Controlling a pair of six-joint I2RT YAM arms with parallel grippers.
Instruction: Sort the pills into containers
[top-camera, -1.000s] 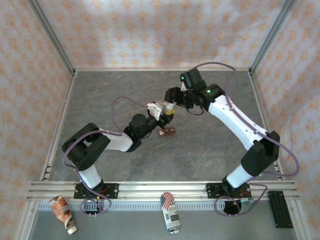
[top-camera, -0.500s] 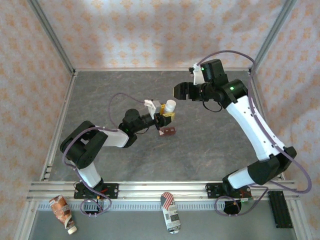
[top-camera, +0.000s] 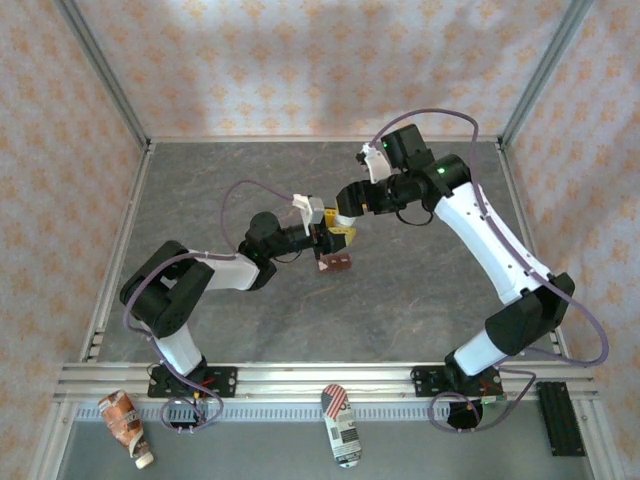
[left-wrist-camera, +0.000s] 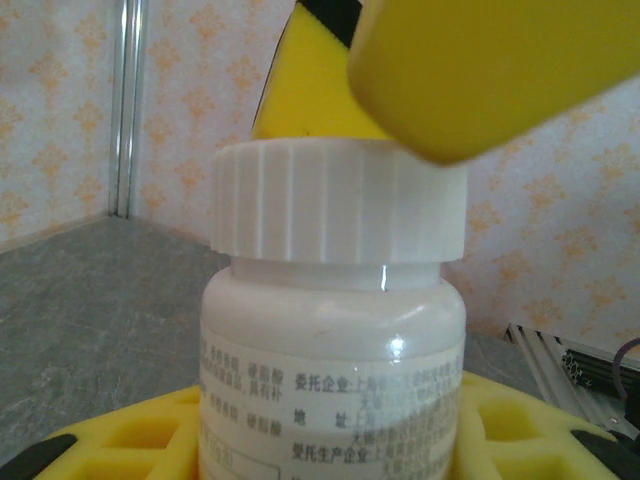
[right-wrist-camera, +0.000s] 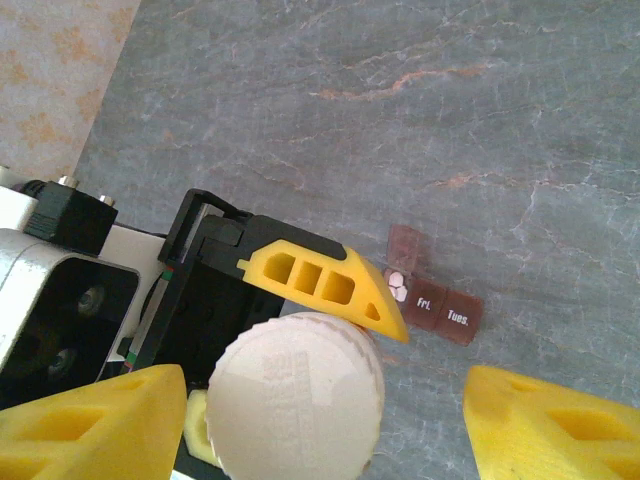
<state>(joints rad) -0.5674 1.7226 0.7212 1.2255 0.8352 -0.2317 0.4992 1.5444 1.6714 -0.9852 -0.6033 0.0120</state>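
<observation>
Dark red-brown plastic container strip (top-camera: 336, 263) lies on the grey table (top-camera: 420, 290), just beside your left gripper (top-camera: 333, 235). Left wrist: its yellow fingers (left-wrist-camera: 520, 425) clamp the white capped plastic bottle (left-wrist-camera: 335, 330). Right wrist: your right gripper (right-wrist-camera: 325, 395) straddles the cap, jaws wide; white pills (right-wrist-camera: 397, 286) sit in one compartment.

Cream wallpaper (top-camera: 300, 60) with pale orange medallions covers the three walls of my cell. My work floor is a matte grey tabletop (top-camera: 420, 310) veined like stone, with faint rust streaks. Aluminium posts (top-camera: 100, 70) rise at the back corners, and a slotted aluminium rail (top-camera: 330, 378) runs along the near edge. The light is soft and even.
</observation>
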